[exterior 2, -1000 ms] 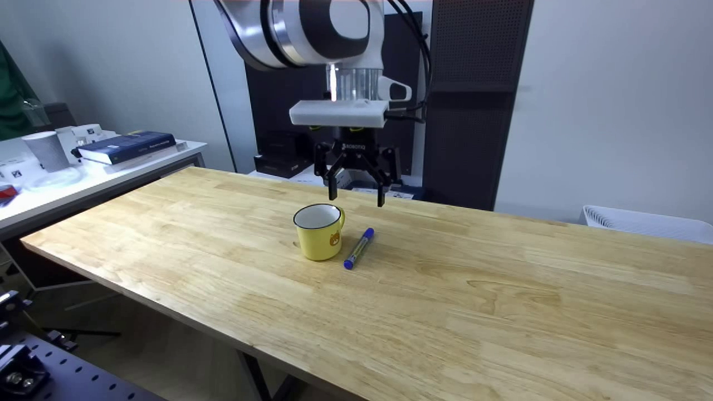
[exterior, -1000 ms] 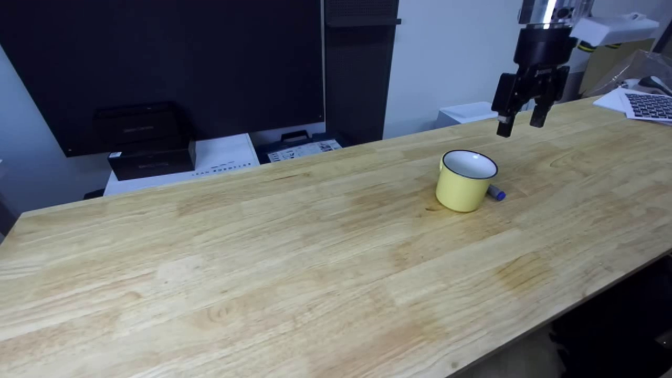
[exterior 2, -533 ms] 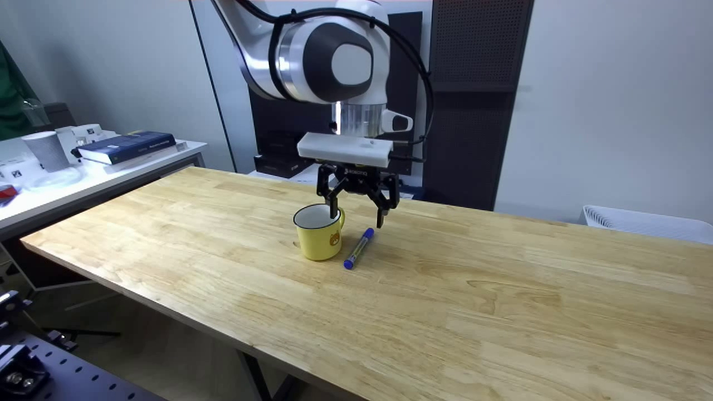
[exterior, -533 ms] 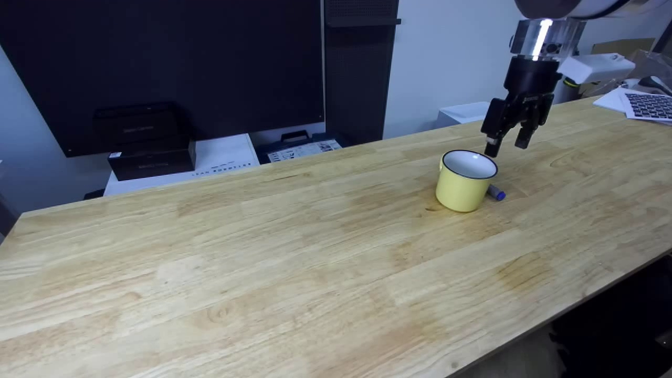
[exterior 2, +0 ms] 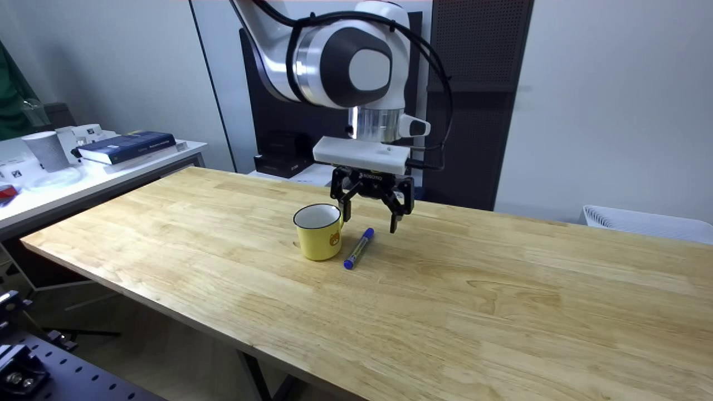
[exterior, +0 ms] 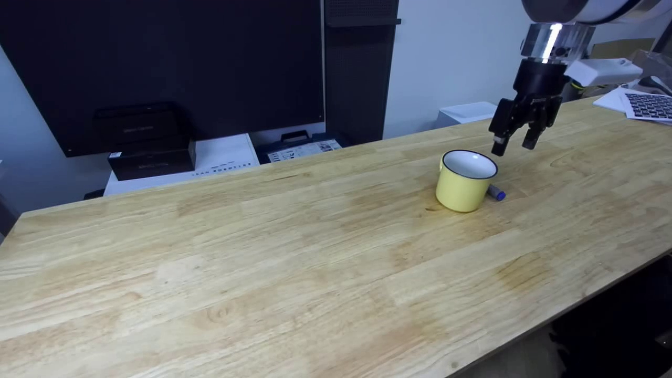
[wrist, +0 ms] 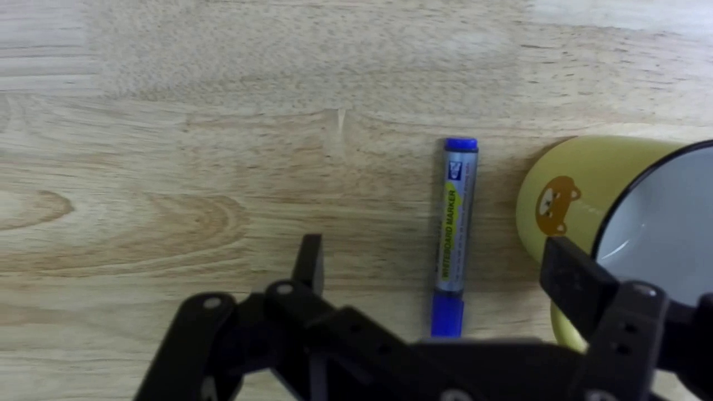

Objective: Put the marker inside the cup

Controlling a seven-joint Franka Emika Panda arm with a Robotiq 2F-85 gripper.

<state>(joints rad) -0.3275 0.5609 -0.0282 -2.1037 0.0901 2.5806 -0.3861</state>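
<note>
The marker (exterior 2: 359, 249), a blue-capped whiteboard pen, lies flat on the table beside the cup. In the wrist view the marker (wrist: 458, 223) points up and down the picture, its lower cap end partly cut off by the gripper body. The yellow cup (exterior 2: 318, 239) stands upright, white inside with a dark rim; in an exterior view the cup (exterior: 462, 191) hides most of the marker (exterior: 496, 193). My gripper (exterior 2: 370, 225) is open and empty above the table. In the wrist view its fingers (wrist: 434, 240) straddle the marker's line, the right finger overlapping the cup (wrist: 590, 184).
The cup's handle lies under the right finger in the wrist view. A keyboard (exterior: 651, 106) lies at the table's far end. A side desk with a book (exterior 2: 127, 147) and a grey paper cup (exterior 2: 47, 151) stands beyond the wooden table (exterior 2: 501, 301).
My gripper has come down toward the table, then shifted a little away from the cup, toward the marker's side. It stays open. The marker and cup have not moved.
</note>
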